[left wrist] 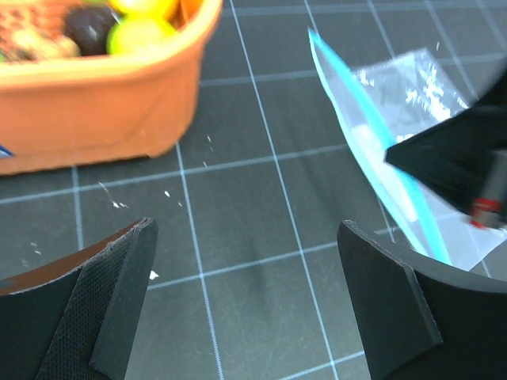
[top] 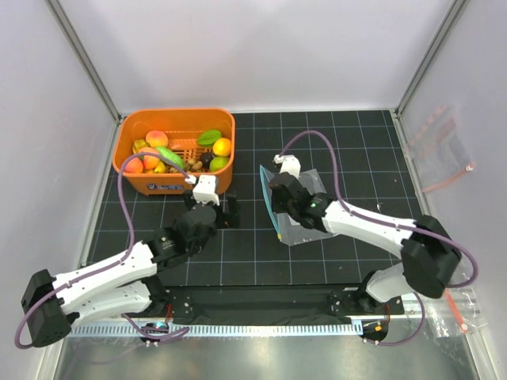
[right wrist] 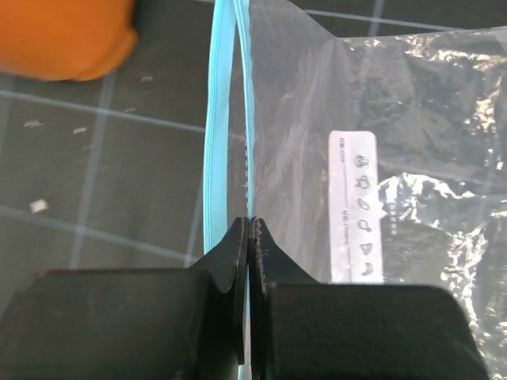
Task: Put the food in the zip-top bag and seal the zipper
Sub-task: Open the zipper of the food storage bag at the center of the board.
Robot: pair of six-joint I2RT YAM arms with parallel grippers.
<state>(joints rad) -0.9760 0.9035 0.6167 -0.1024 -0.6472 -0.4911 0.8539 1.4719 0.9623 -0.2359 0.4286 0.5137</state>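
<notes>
Pinched tight, the right gripper (right wrist: 248, 237) clamps its fingers on one lip of the zipper (right wrist: 211, 158) (the other teal lip bows off to their left, so the mouth gapes a little). The bag (right wrist: 317, 103) spreads ahead and to their right. The left gripper (left wrist: 245, 309) hangs with fingers spread wide, holding nothing, with bare mat (left wrist: 238, 206) between them. The food (left wrist: 139, 32) sits in the basket (left wrist: 103, 103) ahead of its left finger, and the bag's edge lies ahead of its right.

Top overhead; 2 wrist views close, share zip-top bag (right wrist: 317, 103).
</notes>
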